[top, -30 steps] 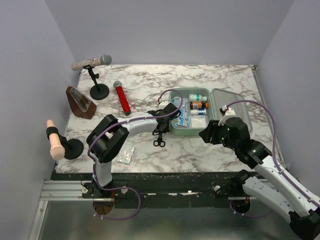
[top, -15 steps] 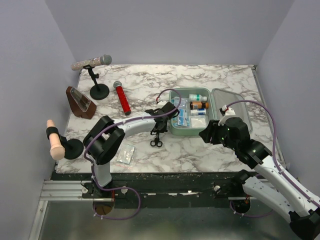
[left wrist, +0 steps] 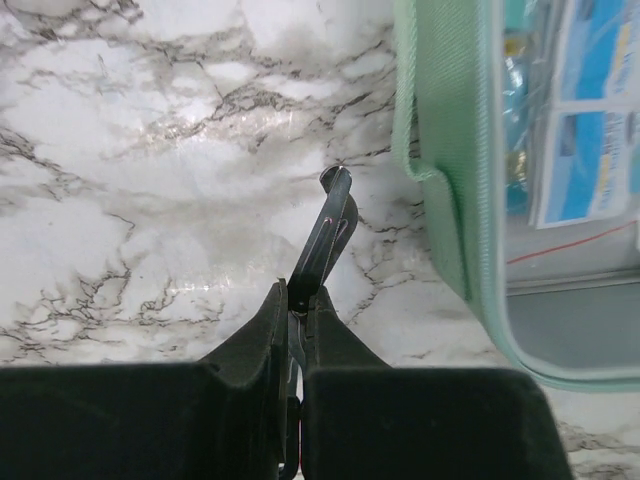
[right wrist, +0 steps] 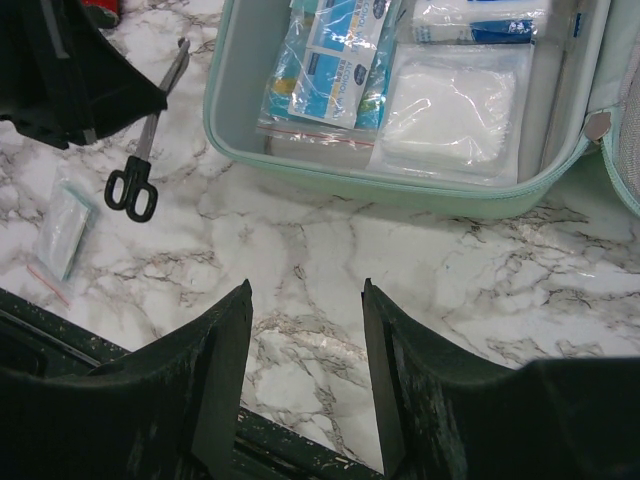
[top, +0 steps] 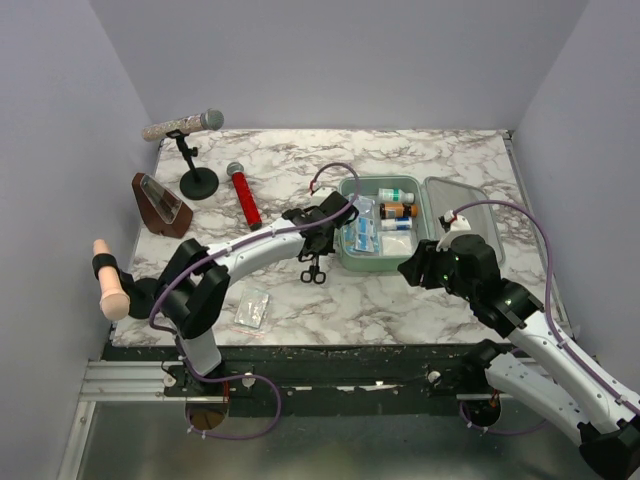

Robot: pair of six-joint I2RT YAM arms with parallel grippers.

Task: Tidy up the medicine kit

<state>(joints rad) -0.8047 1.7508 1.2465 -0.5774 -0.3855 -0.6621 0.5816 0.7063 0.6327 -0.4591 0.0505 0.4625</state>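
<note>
The medicine kit (top: 347, 255) is a mint-green case lying open on the marble table, its lid (top: 468, 215) flat to the right. It holds small bottles (top: 397, 196), blue packets (top: 362, 232) and white gauze (right wrist: 455, 110). My left gripper (top: 318, 243) is shut on the blades of black-handled scissors (top: 314, 272), just left of the kit. The left wrist view shows the blades (left wrist: 331, 228) sticking out past my gripper (left wrist: 297, 296), beside the kit's wall (left wrist: 440, 150). My right gripper (right wrist: 305, 292) is open and empty over bare table in front of the kit (right wrist: 400, 192).
A small clear plastic packet (top: 252, 308) lies near the front edge. A red microphone (top: 244, 196), a microphone on a stand (top: 186, 125) and a brown metronome (top: 160, 203) are at the back left. A peach handle on a black stand (top: 110, 282) is at the left edge.
My left gripper, with the scissors in it, has moved almost straight up beside the kit's left side. The right arm has not moved.
</note>
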